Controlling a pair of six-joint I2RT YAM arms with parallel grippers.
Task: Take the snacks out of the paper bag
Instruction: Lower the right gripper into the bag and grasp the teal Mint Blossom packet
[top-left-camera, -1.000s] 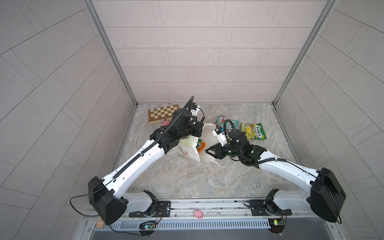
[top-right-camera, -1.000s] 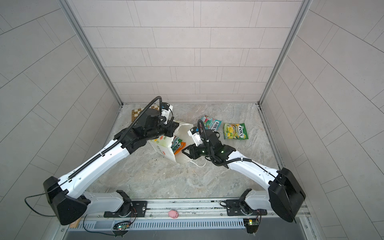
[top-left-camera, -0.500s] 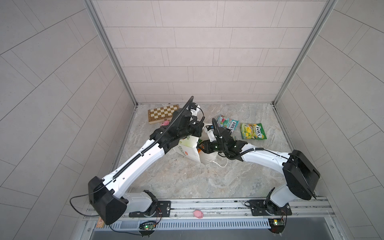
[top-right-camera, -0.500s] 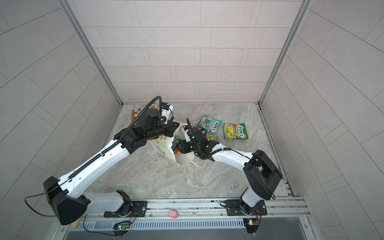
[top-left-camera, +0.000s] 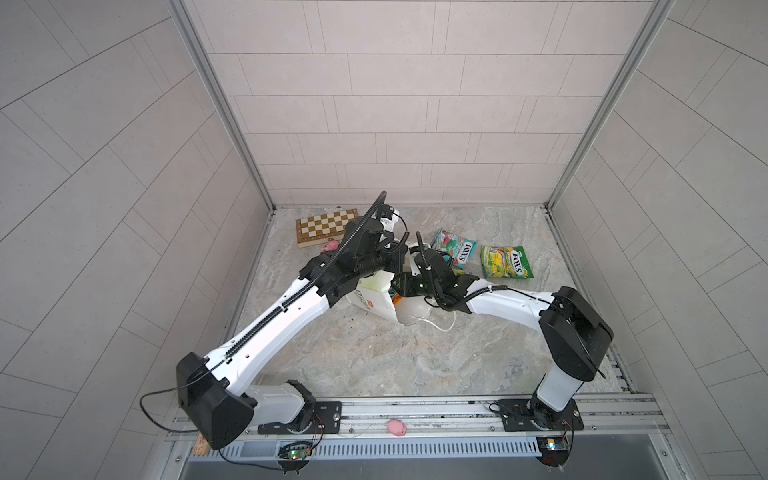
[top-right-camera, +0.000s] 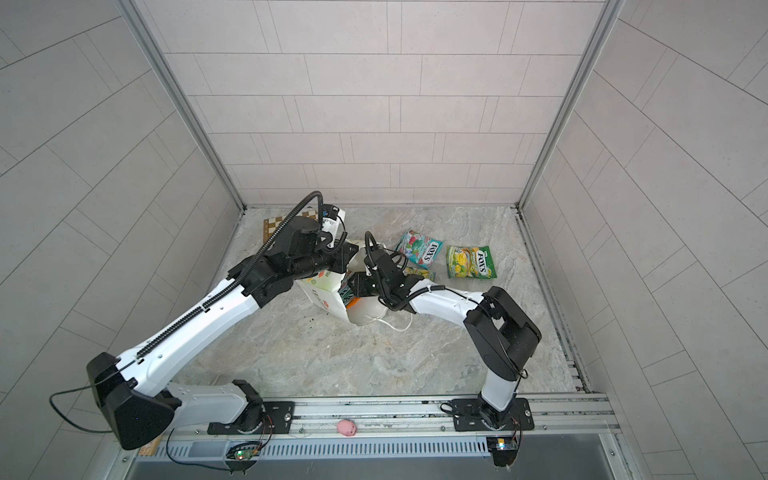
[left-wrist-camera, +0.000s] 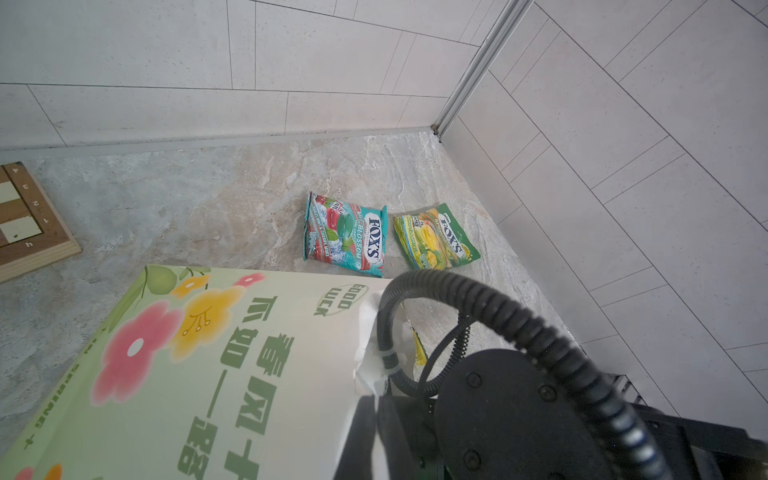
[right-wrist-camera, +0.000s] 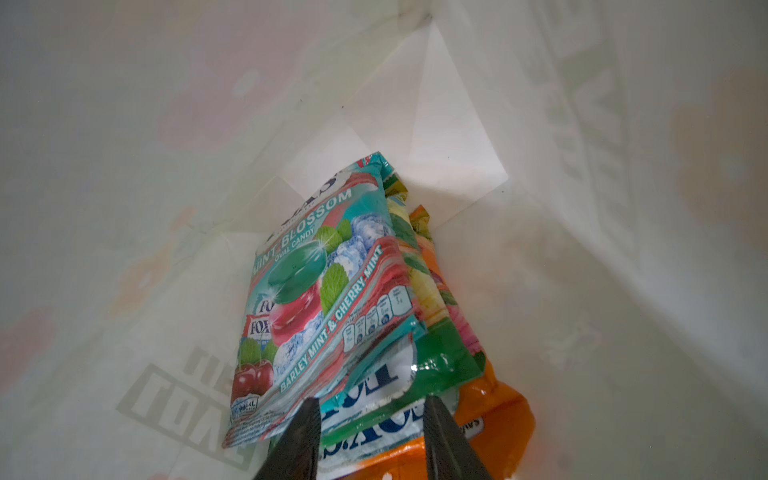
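The chessboard (top-left-camera: 326, 226) lies at the far left of the bench (top-left-camera: 374, 365), against the back wall. A small pink pig (top-left-camera: 331, 247) sits at its near edge.

Just right of it, the left arm reaches over the paper bag (top-left-camera: 372, 301). The bag lies tilted on its side near the middle of the bench, with its mouth turned to the right and its white cord handles trailing on the stone. The left fingers (top-right-camera: 348, 252) are closed tight at the bag's raised upper wall. The pinch itself is hidden under the wrist. On the front rail, below the bag in both top views, lies a second pink pig (top-left-camera: 397, 428).

The right arm comes in from the right, and its wrist is sunk into the bag's mouth. Inside, the right fingers (right-wrist-camera: 442, 440) stand partway apart, with their tips on either side of the near ends of the snacks (right-wrist-camera: 386, 316) stacked there. The top teal-and-red packet (right-wrist-camera: 324, 282) lies uppermost, a yellow-green packet (right-wrist-camera: 440, 361) is under it, and an orange packet (right-wrist-camera: 494, 419) is lowest. I cannot tell whether the fingers press on them.

Further right, three packets lie out on the bench. A half-hidden packet (top-right-camera: 419, 272) shows yellow-green beside the right forearm. Beyond it lies a loose teal-and-red packet (top-left-camera: 453, 249), and just beside that is a loose yellow-green packet (top-left-camera: 505, 262), nearest the right wall.
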